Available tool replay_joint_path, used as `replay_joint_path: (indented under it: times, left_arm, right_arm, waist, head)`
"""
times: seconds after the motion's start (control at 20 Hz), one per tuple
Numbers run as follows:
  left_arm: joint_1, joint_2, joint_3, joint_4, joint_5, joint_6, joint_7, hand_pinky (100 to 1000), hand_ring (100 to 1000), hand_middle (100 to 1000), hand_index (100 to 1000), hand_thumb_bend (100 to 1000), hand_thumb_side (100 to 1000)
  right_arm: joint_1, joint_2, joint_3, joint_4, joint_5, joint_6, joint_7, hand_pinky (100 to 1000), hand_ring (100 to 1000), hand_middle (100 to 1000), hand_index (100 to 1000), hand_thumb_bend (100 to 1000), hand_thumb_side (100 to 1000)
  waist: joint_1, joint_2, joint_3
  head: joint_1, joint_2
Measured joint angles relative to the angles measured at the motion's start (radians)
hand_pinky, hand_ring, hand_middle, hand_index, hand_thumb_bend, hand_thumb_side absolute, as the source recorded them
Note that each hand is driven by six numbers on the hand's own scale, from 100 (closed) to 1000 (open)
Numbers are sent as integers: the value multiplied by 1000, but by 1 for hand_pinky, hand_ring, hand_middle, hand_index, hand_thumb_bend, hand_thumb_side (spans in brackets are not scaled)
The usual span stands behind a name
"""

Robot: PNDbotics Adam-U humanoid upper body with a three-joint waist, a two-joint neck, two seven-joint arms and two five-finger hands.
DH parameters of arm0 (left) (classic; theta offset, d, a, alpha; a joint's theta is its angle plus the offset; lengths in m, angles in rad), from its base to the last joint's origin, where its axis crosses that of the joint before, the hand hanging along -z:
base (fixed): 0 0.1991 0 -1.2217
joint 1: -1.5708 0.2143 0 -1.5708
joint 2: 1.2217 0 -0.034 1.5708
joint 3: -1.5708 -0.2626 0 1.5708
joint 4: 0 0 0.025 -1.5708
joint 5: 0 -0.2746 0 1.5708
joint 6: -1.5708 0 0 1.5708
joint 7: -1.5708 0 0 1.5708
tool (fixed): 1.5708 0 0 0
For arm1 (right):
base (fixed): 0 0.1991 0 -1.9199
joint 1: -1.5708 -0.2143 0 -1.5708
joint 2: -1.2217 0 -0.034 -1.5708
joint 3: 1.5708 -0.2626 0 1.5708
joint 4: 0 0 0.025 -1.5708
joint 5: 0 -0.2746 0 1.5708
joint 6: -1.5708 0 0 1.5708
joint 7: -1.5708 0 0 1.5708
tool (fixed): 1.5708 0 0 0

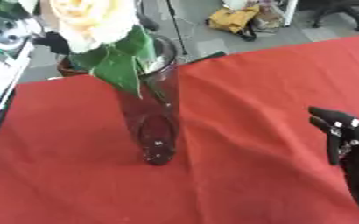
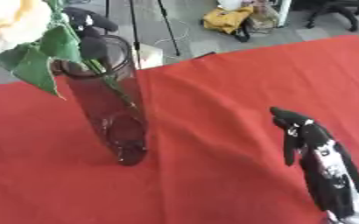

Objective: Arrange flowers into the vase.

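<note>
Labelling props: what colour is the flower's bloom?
Cream-white bloom, with green leaves; clearest in the left eye view.

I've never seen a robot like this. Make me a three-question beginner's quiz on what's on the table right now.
1. True or false: the stem of the cream-white rose already reaches down inside the tall clear glass vase.
2. Which robot hand is beside the rose near the vase's mouth? A) the left robot hand B) the right robot hand
3. Fill in: the vase stands on a ____ tablecloth.

Key
1. True: the green stem shows through the glass, with leaves hanging over the rim.
2. A: dark fingers are open by the rose at the upper left; the right robot hand rests open at the lower right, holding nothing.
3. Red.
</note>
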Motion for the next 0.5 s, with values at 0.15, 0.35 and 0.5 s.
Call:
replay_joint_path:
  times: [0.15,0.35,0.5]
  left_arm:
    - [1,5,0,-6,-25,-8,-1,962,940,1000,1000,557,1000]
    - [9,18,10,-14,-53,-26,-5,967,948,1000,1000,566,1000]
    - [16,27,18,-23,-69,-40,-1,968,952,1000,1000,571,1000]
  right_arm:
    - [0,0,0,0,1,0,0,943,931,218,819,100,1000]
    - [0,0,0,0,3,0,0,944,931,218,819,100,1000]
    - [0,0,0,0,4,0,0,943,931,217,819,100,1000]
  waist:
    - [-1,0,2]
    - [-3,0,9]
    - [-5,1,11]
  head:
    - [0,0]
    - [0,0]
    - [0,0]
